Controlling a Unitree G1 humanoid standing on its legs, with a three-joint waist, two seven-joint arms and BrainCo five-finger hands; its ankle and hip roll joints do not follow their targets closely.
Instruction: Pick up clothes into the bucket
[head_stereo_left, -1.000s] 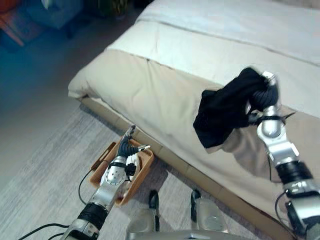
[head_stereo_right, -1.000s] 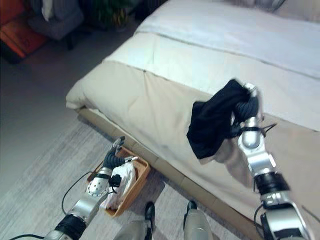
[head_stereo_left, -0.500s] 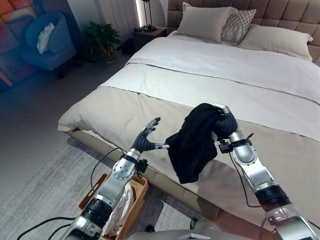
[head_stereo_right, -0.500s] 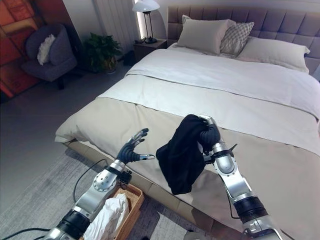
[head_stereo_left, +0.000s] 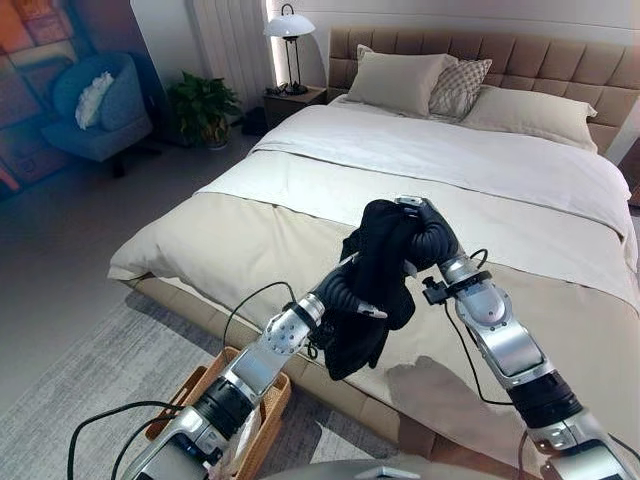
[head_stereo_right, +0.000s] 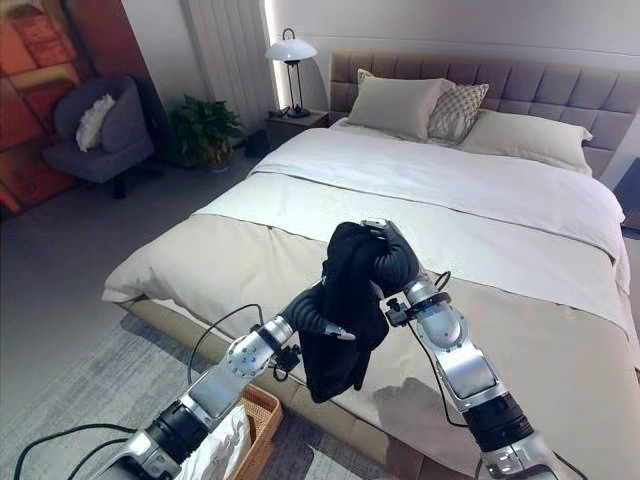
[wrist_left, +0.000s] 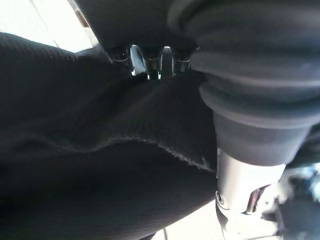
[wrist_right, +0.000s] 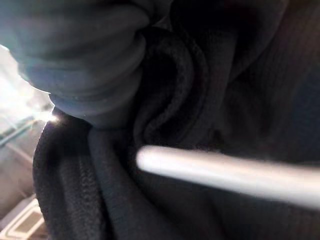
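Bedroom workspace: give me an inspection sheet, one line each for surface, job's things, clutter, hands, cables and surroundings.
Surface: bed with beige cover, grey rug beside it.
Job's things: black garment held up over the bed edge; wicker basket on the rug, pale cloth inside.
Clutter: nothing seen.
Hands: right hand curled round the garment's top; left hand against the garment, its fingers hidden in the cloth.
Cables: not assessed.
Surroundings: pillows, lamp, plant, armchair.
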